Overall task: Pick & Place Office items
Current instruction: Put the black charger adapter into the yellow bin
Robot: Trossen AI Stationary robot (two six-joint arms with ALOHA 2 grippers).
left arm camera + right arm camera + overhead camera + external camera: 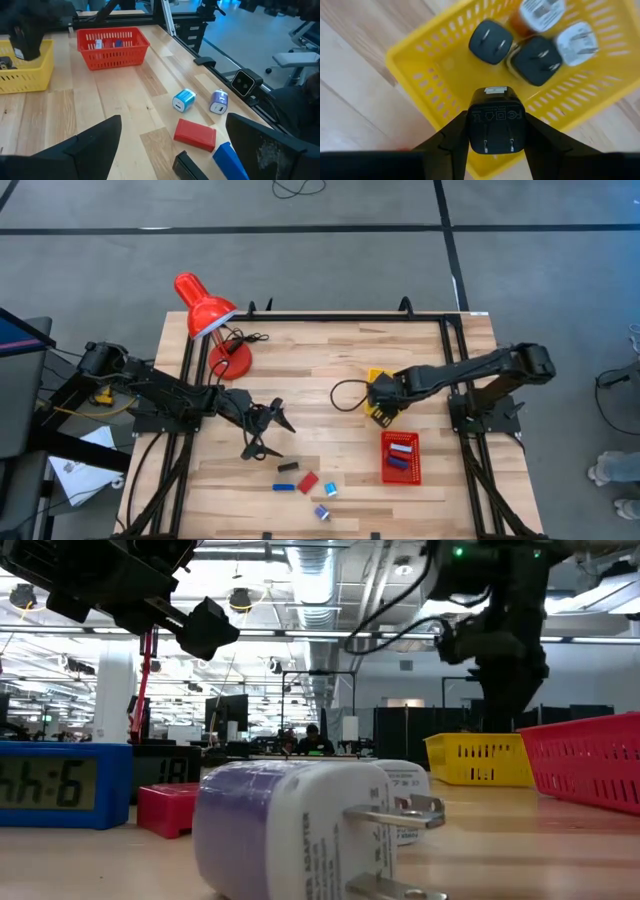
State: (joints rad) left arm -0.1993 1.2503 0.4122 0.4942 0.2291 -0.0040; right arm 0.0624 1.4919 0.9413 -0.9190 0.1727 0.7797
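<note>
Over at the yellow basket [420, 65], right gripper [495, 131] clamped on a black plug adapter [495, 120], prongs facing the wrist camera, pinched between both fingers and hanging above the basket's open top. Down inside already: a round black adapter [490, 41], a square black one [536, 59], a white one [576, 44] and a white-and-orange one [535, 12], packed close together at one end. From above, that gripper [381, 402] sitting right over the yellow basket [376, 376] near the middle of the table, with the red basket [401, 458] just below it in the picture, holding a few blue and white pieces.

On the other side, left gripper [272, 420] spread wide, nothing between the fingers, poised above the bare wood left of centre. Ahead of it in its wrist view, loose on the table: a light-blue charger [183, 99] beside a purple charger [218, 101], a red block [195, 134] nearer, then a black bar [190, 166] and a blue bar [231, 160] right by the fingertips [95, 142]. Same cluster from above, scattered near the front edge: black bar [288, 467], red block [307, 482], blue bar [284, 487].

Table-level camera filled by the purple charger [290, 825], prongs pointing right, red block [165, 808] behind it. Red desk lamp [205, 310] standing at the back left corner, well apart from everything.
</note>
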